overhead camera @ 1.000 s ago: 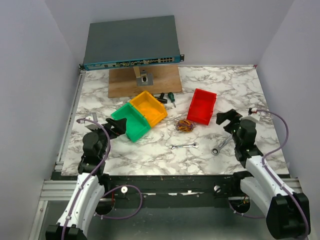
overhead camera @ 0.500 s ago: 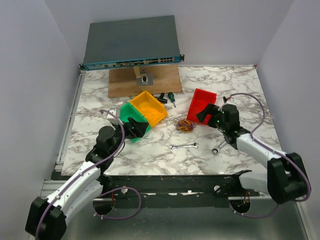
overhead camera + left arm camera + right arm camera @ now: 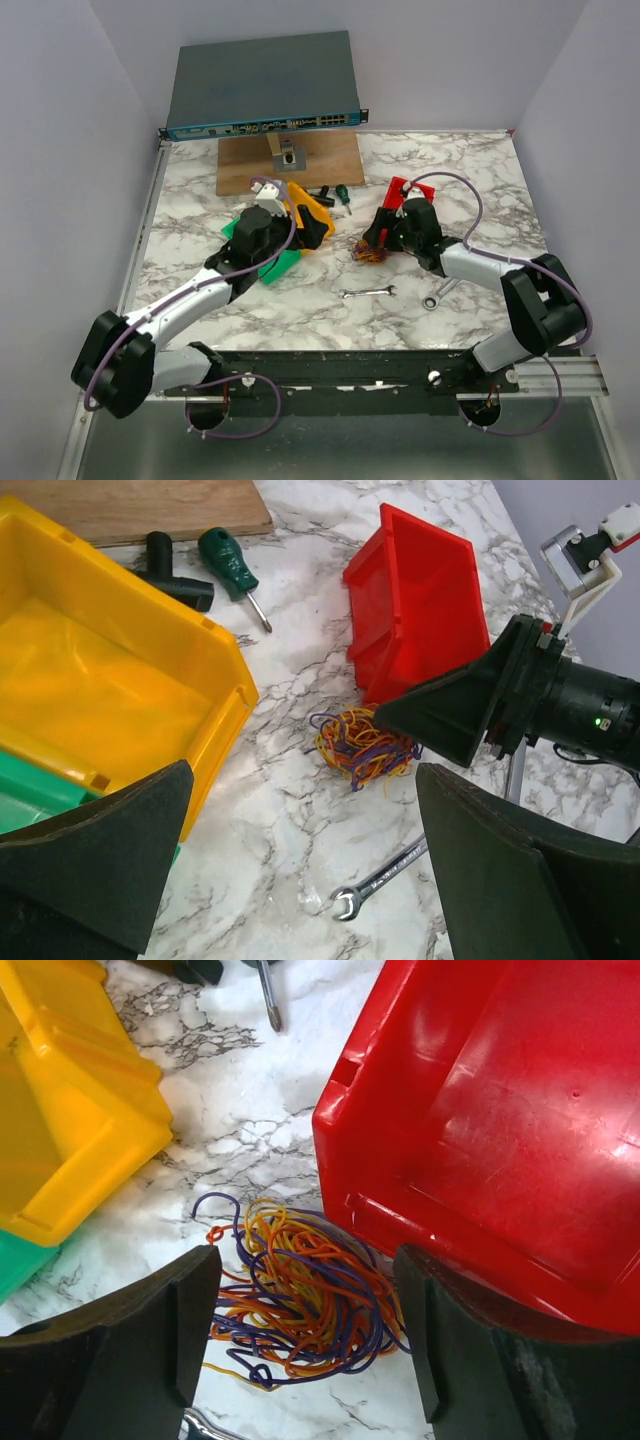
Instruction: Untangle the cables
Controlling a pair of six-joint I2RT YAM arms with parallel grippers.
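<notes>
The cables (image 3: pixel 371 251) are a tangled bunch of orange, yellow and purple wires lying on the marble table just in front of the red bin. My right gripper (image 3: pixel 384 240) hovers over them, open. In the right wrist view its fingers stand on either side of the cables (image 3: pixel 300 1305), with the right gripper (image 3: pixel 307 1270) not touching them that I can see. My left gripper (image 3: pixel 314 228) is open above the yellow bin's near corner. In its own view the left gripper (image 3: pixel 305 775) faces the cables (image 3: pixel 365 748) and the right gripper (image 3: pixel 470 710), with nothing held.
A yellow bin (image 3: pixel 303 208) and a green bin (image 3: pixel 279 266) sit left of the cables, a red bin (image 3: pixel 400 188) right behind them. A spanner (image 3: pixel 368 292) and a ratchet wrench (image 3: pixel 440 294) lie nearer. A green screwdriver (image 3: pixel 342 196), a wooden board (image 3: pixel 290 165) and a network switch (image 3: pixel 262 85) stand at the back.
Both arms have swung from the sides toward the middle. The right gripper has come down over the cables and its jaws have narrowed. The left gripper now reaches over the bins.
</notes>
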